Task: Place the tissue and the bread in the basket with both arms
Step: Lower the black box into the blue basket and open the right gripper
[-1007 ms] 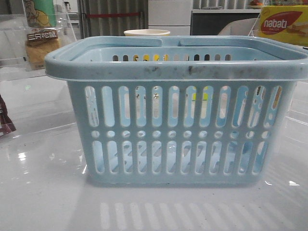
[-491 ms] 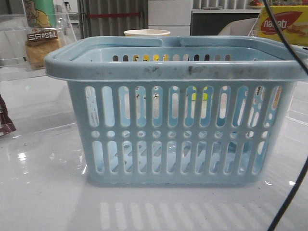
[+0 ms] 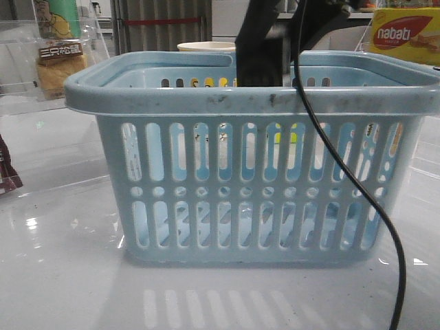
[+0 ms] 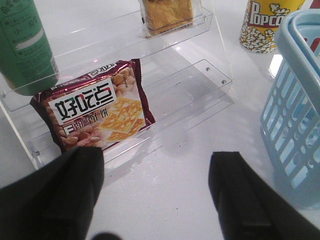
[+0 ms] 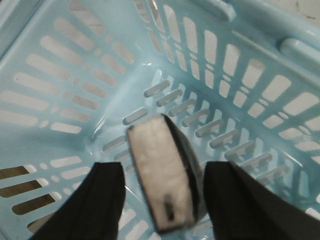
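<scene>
While the tissue [image 5: 165, 172] is seen between the parted fingers of the right pincer [image 5: 162, 200] inside the basket [image 3: 254, 96] (contact unclear), the empty, open left pincer [image 4: 157, 195] faces the bread [image 4: 167, 14] beyond.

Basket [image 3: 254, 165] light blue, dark-specked – bread [image 3: 59, 72] golden-brown (dark label, white characters); nabati box [image 3: 405, 34] yellow-red.

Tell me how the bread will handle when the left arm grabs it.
The bread sits in a clear wrapper, so it will probably be slippery. It looks soft and light, likely to squash under tight jaws. It stands on a clear shelf, so a nudge may tip it.
</scene>
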Tool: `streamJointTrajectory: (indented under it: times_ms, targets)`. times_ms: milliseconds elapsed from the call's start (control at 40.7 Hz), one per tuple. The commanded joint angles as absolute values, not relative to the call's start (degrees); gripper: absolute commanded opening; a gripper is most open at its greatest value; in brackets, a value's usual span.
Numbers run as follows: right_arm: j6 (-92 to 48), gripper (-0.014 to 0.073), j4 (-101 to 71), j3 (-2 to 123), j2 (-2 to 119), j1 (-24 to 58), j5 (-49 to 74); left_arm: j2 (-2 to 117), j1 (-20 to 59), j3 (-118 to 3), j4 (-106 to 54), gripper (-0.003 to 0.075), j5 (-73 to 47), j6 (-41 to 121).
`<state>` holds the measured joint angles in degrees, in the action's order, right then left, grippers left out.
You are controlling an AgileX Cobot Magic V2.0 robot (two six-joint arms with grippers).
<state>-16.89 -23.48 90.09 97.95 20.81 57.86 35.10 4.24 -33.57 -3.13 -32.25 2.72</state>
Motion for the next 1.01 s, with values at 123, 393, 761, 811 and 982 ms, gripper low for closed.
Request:
streamJointTrajectory:
  times_ms: [123, 393, 761, 811, 982]
  targets:
    - [-17.4, 0.0521, -25.2, 92.1, 94.2, 20.8, 56.6, 35.5, 4.2, -35.1, -3.8, 0.0509, -27.8, 2.5]
    - [-17.5, 0.0519, -23.8, 92.1, 86.6, 20.8, 58.8, 35.5, 4.2, -35.1, -3.8, 0.0509, -27.8, 2.5]
    - [-17.5, 0.0519, -20.2, 82.2, 69.1, 20.8, 56.7, 35.5, 4.2, -35.1, -3.8, 0.0509, -27.8, 2.5]
    - [-17.5, 0.0519, -19.9, 78.9, 66.2, 20.8, 55.6, 35.5, 4.2, -35.1, -3.8, 0.0509, -27.8, 2.5]
    - [-17.5, 0.0519, -19.8, 66.6, 55.1, 20.8, 51.1, 35.5, 4.2, -35.1, -3.8, 0.0509, -27.8, 2.5]
